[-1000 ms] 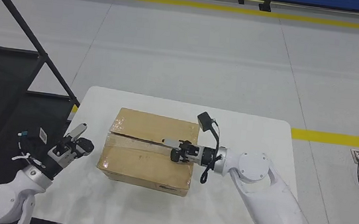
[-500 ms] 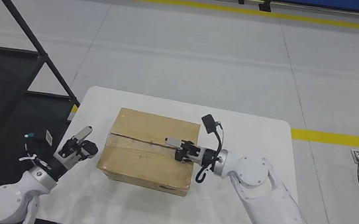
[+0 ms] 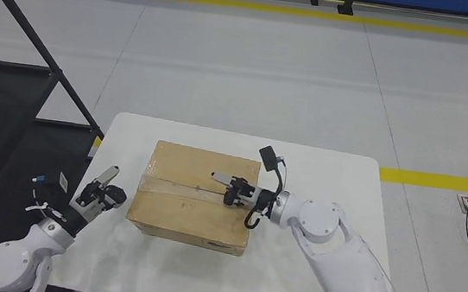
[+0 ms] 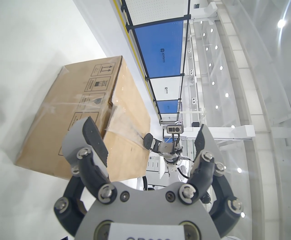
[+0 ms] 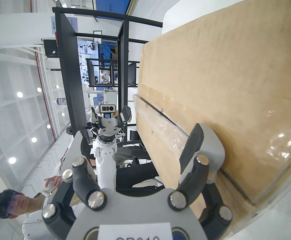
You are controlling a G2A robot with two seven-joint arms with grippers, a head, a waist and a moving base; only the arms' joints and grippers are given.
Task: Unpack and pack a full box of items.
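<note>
Inspecting the station: the cardboard box (image 3: 183, 214) sits closed at the centre of the top view on the white table (image 3: 335, 171). Its two top flaps meet at a seam covered by clear tape (image 5: 163, 127).

The right gripper (image 3: 226, 189) lies over the box top, right of centre, with its fingers spread and holding nothing. In the right wrist view one pad sits at the taped seam, but contact cannot be confirmed. The left gripper (image 3: 111, 182) stands at the lower left of the top view, just off the box's end wall. Its fingers are parted, empty and not touching the cardboard.

Handling assessment: the corrugated walls look stiff, though the flaps will probably flex. The tape is glossy and likely slippery under rubber pads, and it is wrinkled at the end nearest the left gripper. A full box is probably heavy and should not be lifted by a flap. The best purchase is judged to be a flap edge at the seam, with the end wall braced. The box may slide on the smooth tabletop.
</note>
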